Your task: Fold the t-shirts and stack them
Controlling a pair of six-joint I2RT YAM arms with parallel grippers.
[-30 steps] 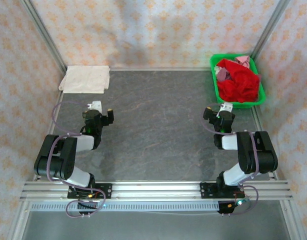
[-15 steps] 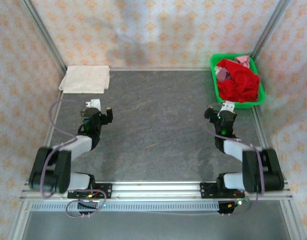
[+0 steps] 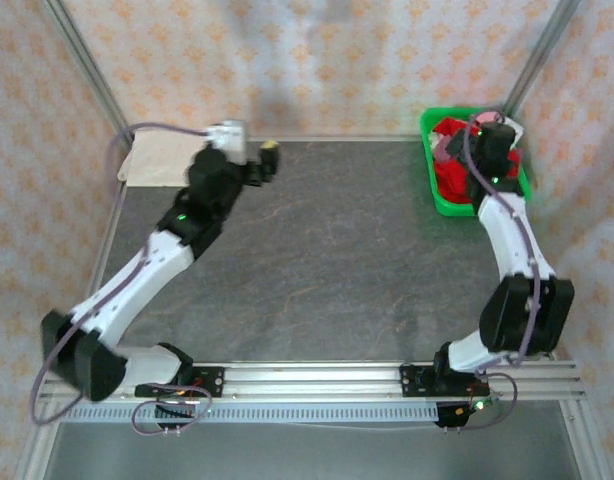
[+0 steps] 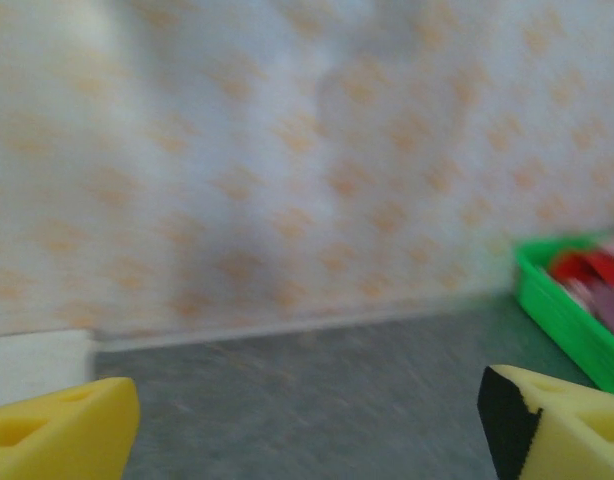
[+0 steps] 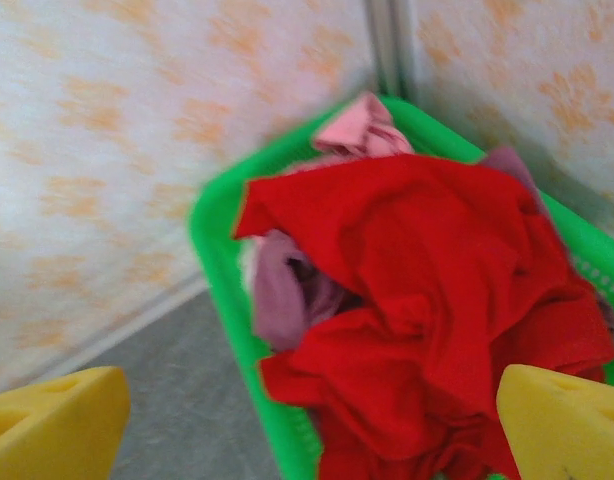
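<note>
Red t-shirt (image 5: pixel 427 300) heaped in the green basket (image 5: pixel 212 250), at 12 o'clock from my right gripper (image 5: pixel 312 405), jaws wide, empty. Left gripper (image 4: pixel 307 420) gaped empty too; cream t-shirt (image 4: pixel 32 365) lay at its 9 o'clock.

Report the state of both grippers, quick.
Left gripper: open, fingers wide apart, holding nothing.
Right gripper: open, empty, above the red t-shirt in the green basket.
</note>
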